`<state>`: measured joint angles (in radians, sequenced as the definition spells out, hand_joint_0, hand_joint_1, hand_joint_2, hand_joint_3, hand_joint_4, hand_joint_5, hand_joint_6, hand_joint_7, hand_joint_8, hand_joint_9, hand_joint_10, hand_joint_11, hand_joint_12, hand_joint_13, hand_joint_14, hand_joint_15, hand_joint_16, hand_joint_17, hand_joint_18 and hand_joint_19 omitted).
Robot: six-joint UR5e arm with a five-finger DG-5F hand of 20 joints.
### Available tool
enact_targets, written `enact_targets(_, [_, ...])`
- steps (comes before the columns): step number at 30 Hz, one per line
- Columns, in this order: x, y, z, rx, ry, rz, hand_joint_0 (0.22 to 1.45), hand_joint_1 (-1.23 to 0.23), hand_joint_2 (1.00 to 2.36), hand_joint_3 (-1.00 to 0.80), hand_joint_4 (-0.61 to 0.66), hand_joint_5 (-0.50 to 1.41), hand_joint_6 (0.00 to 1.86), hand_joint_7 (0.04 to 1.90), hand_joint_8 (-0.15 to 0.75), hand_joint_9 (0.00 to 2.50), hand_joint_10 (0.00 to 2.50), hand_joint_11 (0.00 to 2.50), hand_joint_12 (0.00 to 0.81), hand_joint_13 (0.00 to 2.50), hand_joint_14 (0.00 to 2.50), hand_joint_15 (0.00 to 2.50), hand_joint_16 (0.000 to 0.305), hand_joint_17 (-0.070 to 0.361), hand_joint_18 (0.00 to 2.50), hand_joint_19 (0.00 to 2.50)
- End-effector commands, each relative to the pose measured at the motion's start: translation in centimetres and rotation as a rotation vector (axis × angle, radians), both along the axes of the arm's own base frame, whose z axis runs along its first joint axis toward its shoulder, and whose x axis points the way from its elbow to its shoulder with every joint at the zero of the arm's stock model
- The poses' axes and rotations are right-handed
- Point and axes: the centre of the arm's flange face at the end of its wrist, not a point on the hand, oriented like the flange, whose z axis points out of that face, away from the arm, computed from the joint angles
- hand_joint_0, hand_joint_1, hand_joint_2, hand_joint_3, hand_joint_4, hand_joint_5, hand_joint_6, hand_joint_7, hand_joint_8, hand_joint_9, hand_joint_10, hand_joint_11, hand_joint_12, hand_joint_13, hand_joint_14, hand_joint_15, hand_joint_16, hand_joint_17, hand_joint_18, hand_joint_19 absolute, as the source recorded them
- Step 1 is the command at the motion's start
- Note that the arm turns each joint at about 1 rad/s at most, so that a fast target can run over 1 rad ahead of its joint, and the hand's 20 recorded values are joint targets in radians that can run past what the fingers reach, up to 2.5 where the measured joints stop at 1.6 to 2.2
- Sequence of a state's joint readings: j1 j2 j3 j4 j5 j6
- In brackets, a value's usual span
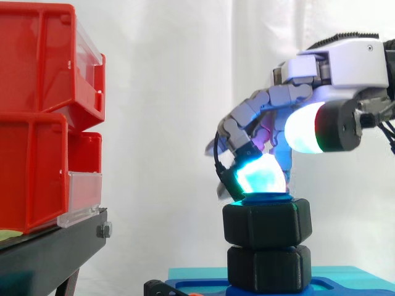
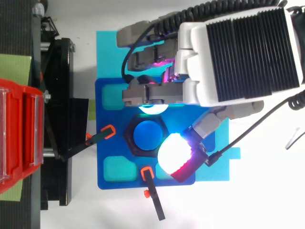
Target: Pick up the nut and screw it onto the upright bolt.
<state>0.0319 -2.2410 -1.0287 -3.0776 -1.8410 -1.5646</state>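
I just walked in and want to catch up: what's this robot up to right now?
The robot's hand is down at the black nut, which already sits on the upright blue bolt; from above, the bolt's top shows through the nut. Below the nut is a second black hex piece, resting on a blue base held by clamps. The hand isn't actually gripping the nut. Red bins stand off to the side.
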Motion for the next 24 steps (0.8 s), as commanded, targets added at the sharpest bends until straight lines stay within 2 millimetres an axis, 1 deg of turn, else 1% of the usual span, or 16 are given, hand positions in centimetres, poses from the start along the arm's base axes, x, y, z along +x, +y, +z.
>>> enact_targets(1, [0.1,0.0,1.1,-0.001,-0.002,0.0,0.53,-0.15,1.0,-0.5,0.22,0.0,0.5,1.24,0.255,1.23,0.0,0.0,0.204,0.74,0.0,0.0,0.014,0.031,0.33,0.0])
enact_targets(3, [0.2,0.0,1.6,-0.007,-0.008,0.001,0.52,-0.13,1.0,-0.5,0.26,-0.04,0.5,1.02,0.255,1.13,0.0,0.0,0.23,0.67,0.0,0.0,0.018,0.04,0.28,0.0])
enact_targets(4, [0.2,-0.1,1.7,-0.007,-0.008,-0.001,0.52,-0.13,1.0,-0.5,0.27,-0.05,0.5,0.98,0.25,1.12,0.0,0.0,0.234,0.65,0.0,0.0,0.019,0.042,0.27,0.0])
enact_targets(6, [0.3,0.0,2.0,-0.009,-0.012,0.001,0.52,-0.13,1.0,-0.5,0.23,-0.08,0.5,0.82,0.245,1.04,0.0,0.0,0.247,0.61,0.0,0.0,0.022,0.049,0.22,0.0])
enact_targets(9, [0.4,0.5,2.2,-0.008,-0.015,0.007,0.51,-0.11,1.0,-0.5,0.21,-0.11,0.5,0.7,0.232,0.92,0.0,0.0,0.263,0.52,0.0,0.0,0.026,0.059,0.15,0.0])
enact_targets(14, [0.7,1.3,2.3,-0.008,-0.032,0.014,0.5,-0.07,1.0,-0.5,0.2,-0.13,0.5,0.64,0.213,0.74,0.0,0.0,0.287,0.38,0.0,0.0,0.031,0.069,0.01,0.0])
enact_targets(16, [0.7,1.5,2.3,-0.008,-0.038,0.016,0.49,-0.06,1.0,-0.5,0.19,-0.13,0.5,0.62,0.204,0.63,0.0,0.0,0.297,0.3,0.0,0.0,0.033,0.074,0.0,0.0])
enact_targets(17, [0.8,1.7,2.3,-0.008,-0.038,0.016,0.49,-0.05,1.0,-0.5,0.18,-0.13,0.5,0.62,0.195,0.53,0.0,0.0,0.304,0.26,0.0,0.0,0.035,0.078,0.0,0.0])
enact_targets(18, [0.8,2.2,2.1,-0.006,-0.04,0.02,0.49,-0.04,1.0,-0.5,0.17,-0.14,0.5,0.61,0.186,0.47,0.0,0.0,0.313,0.14,0.0,0.0,0.037,0.083,0.0,0.0])
enact_targets(19, [0.8,2.4,2.0,-0.006,-0.039,0.02,0.49,0.0,1.0,-0.5,0.17,-0.14,0.5,0.62,0.165,0.29,0.0,0.0,0.326,0.0,0.0,0.0,0.039,0.088,0.0,0.0])
enact_targets(21, [0.8,3.1,1.3,-0.007,-0.033,0.02,0.48,0.04,1.0,-0.5,0.12,-0.16,0.5,0.63,0.133,0.0,0.0,0.0,0.331,0.0,0.0,0.0,0.042,0.094,0.0,0.0])
enact_targets(22, [0.7,3.5,0.5,-0.005,-0.026,0.019,0.48,0.04,1.0,-0.5,0.12,-0.16,0.5,0.63,0.131,0.0,0.0,0.0,0.331,0.0,0.0,0.0,0.042,0.095,0.0,0.0])
enact_targets(24, [0.7,3.7,-0.1,-0.003,-0.027,0.019,0.48,0.06,1.0,-0.5,0.1,-0.16,0.5,0.65,0.105,0.0,0.0,0.0,0.328,0.0,0.0,0.0,0.043,0.097,0.0,0.0])
